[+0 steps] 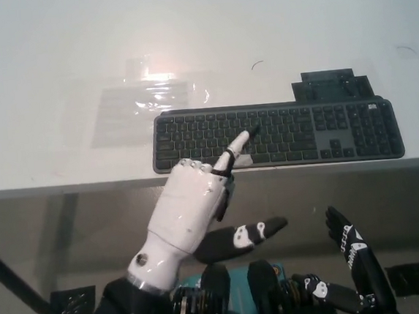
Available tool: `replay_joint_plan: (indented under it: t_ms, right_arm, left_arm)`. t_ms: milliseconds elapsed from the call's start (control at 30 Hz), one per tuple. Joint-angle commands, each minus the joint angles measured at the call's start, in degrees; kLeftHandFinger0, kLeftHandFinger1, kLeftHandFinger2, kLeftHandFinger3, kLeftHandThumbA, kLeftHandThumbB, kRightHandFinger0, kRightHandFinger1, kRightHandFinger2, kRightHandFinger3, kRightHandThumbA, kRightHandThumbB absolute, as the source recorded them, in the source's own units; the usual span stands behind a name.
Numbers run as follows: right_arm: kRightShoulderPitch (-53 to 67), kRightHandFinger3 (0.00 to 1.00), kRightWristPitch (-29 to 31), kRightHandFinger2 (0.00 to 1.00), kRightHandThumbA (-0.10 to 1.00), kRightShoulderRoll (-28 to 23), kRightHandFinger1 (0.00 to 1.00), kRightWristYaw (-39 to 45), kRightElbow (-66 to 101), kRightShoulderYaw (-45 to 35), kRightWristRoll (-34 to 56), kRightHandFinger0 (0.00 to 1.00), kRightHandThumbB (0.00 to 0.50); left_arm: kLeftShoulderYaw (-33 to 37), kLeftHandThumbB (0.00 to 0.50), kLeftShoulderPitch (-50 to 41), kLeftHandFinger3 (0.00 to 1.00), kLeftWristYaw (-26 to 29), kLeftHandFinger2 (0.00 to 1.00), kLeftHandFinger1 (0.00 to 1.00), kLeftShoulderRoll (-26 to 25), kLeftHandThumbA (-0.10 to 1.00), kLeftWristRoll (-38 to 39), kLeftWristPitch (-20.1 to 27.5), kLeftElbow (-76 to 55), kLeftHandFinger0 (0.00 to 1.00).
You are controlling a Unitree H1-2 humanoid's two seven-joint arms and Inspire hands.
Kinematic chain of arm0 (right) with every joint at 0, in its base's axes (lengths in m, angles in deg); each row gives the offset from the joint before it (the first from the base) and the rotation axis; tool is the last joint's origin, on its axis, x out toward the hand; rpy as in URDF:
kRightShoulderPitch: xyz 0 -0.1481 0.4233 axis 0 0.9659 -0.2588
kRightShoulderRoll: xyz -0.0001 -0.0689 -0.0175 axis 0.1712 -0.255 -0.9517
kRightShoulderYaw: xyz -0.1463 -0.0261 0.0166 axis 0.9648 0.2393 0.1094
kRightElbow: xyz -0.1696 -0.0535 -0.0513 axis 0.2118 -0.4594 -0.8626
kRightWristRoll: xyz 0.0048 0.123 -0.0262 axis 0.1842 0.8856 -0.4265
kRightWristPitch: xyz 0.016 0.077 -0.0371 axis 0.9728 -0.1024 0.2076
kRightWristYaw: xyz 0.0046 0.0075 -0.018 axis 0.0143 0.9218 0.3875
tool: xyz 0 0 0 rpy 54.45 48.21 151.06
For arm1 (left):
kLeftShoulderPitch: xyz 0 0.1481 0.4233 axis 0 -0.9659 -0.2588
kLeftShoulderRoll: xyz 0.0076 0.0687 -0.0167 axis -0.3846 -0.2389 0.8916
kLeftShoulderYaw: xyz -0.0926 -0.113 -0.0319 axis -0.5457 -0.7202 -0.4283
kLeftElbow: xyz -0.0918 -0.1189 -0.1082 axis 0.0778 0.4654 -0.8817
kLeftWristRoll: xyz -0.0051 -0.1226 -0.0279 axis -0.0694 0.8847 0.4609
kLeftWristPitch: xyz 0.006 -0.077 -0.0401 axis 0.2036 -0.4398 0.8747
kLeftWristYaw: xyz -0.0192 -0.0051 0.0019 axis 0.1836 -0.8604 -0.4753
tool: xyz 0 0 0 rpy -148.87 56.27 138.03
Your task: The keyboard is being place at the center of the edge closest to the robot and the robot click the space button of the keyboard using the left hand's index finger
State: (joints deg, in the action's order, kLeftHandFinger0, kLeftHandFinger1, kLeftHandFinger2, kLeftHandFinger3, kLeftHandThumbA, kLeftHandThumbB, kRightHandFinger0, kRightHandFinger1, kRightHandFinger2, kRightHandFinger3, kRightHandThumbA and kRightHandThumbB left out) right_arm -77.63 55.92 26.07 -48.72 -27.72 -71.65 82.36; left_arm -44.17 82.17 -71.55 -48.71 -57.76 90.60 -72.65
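Keyboard (pixel 288 132) lies right of centre in the frame, its front edge just inside the near edge of the white table (pixel 54 53). Left hand (pixel 189 214) at lower centre holds nothing: knuckles curled, one finger (pixel 241 143) pointing out over the key rows, contact unclear. Clear film (pixel 142 104) lies up-left of the keyboard, with wide white tabletop beyond. Right hand (pixel 350 251) rests at lower right, below the table edge, fingers spread, holding nothing.
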Motion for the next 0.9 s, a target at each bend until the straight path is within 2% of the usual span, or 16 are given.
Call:
replay_joint_plan:
  t_ms: [0, 33, 67, 100, 133, 167, 233, 333, 367, 467, 600, 733, 867]
  right_arm:
    - [-0.2, 1.0, 1.1, 1.0, 1.0, 0.0, 1.0, 0.9, 0.6, 0.2, 0.5, 1.0, 0.324]
    - [-0.2, 1.0, 1.2, 1.0, 1.0, -0.1, 1.0, 1.1, 0.7, 0.2, 0.9, 1.0, 0.335]
    - [-0.1, 1.0, 1.3, 1.0, 1.0, 0.0, 1.0, 1.1, 0.6, 0.2, 0.8, 1.0, 0.335]
    - [-0.3, 1.0, 1.9, 1.0, 1.0, 0.0, 1.0, 1.1, 0.2, 0.2, 1.0, 1.0, 0.339]
    - [-0.1, 1.0, 2.0, 1.0, 1.0, 0.0, 1.0, 1.1, 0.2, 0.2, 0.9, 1.0, 0.345]
    - [0.0, 1.0, 2.7, 1.0, 1.0, 0.0, 1.0, 1.0, -0.1, 0.2, 1.0, 1.0, 0.337]
    - [-0.1, 1.0, 3.8, 1.0, 1.0, 0.1, 1.0, 1.3, -0.6, 0.2, 1.5, 1.0, 0.335]
    - [0.2, 1.0, 5.5, 1.0, 1.0, -0.1, 1.0, 2.0, -1.1, 0.8, 1.9, 1.0, 0.354]
    - [0.2, 1.0, 6.0, 1.0, 1.0, -0.1, 1.0, 2.4, -1.3, 1.0, 2.3, 1.0, 0.36]
    - [0.1, 1.0, 6.9, 1.0, 1.0, -0.1, 1.0, 3.0, -1.7, 1.3, 2.8, 1.0, 0.37]
    - [0.2, 1.0, 7.3, 1.0, 1.0, -0.2, 1.0, 3.1, -1.9, 1.4, 2.8, 1.0, 0.374]
    - [0.0, 1.0, 7.5, 1.0, 1.0, -0.2, 1.0, 3.4, -1.9, 1.7, 2.6, 1.0, 0.368]
    - [-0.3, 1.0, 7.2, 1.0, 1.0, -0.3, 1.0, 3.3, -1.6, 1.4, 2.5, 1.0, 0.366]
  left_arm:
    - [-2.2, 0.424, -7.8, 1.0, -3.4, 0.22, 0.07, -2.2, 1.0, 16.0, 1.5, -9.9, 0.08]
    - [-2.2, 0.423, -10.7, 1.0, -3.4, 0.45, 0.34, -3.0, 1.0, 18.6, 2.7, -9.7, 0.42]
    - [-2.1, 0.423, -11.9, 1.0, -3.6, 0.5, 0.37, -3.3, 1.0, 20.3, 3.3, -9.3, 0.49]
    - [-2.2, 0.41, -13.5, 1.0, -3.5, 0.7, 0.56, -4.2, 1.0, 21.5, 5.0, -7.9, 0.75]
    - [-2.2, 0.408, -15.4, 1.0, -3.6, 0.89, 0.77, -5.2, 1.0, 22.5, 6.4, -6.5, 0.96]
    - [-2.2, 0.404, -17.6, 1.0, -3.3, 1.0, 0.98, -5.9, 1.0, 23.6, 8.2, -4.4, 1.0]
    - [-2.6, 0.427, -20.2, 1.0, -4.3, 1.0, 1.0, -6.5, 1.0, 27.3, 8.2, -1.9, 1.0]
    - [-3.9, 0.425, -23.1, 1.0, -4.4, 1.0, 1.0, -7.4, 1.0, 31.9, 11.8, 3.8, 1.0]
    - [-4.8, 0.418, -23.7, 1.0, -4.1, 1.0, 1.0, -7.0, 1.0, 34.1, 13.4, 6.3, 1.0]
    - [-7.1, 0.349, -24.8, 1.0, -2.7, 1.0, 1.0, -5.6, 1.0, 35.5, 15.6, 10.9, 1.0]
    - [-9.2, 0.313, -23.9, 1.0, -2.6, 1.0, 1.0, -4.6, 1.0, 36.0, 18.7, 17.9, 1.0]
    - [-10.8, 0.311, -23.0, 1.0, -5.2, 1.0, 1.0, -3.5, 1.0, 40.6, 17.7, 21.9, 1.0]
    - [-11.8, 0.324, -22.0, 1.0, -6.4, 1.0, 1.0, -2.6, 1.0, 41.5, 18.3, 24.2, 1.0]
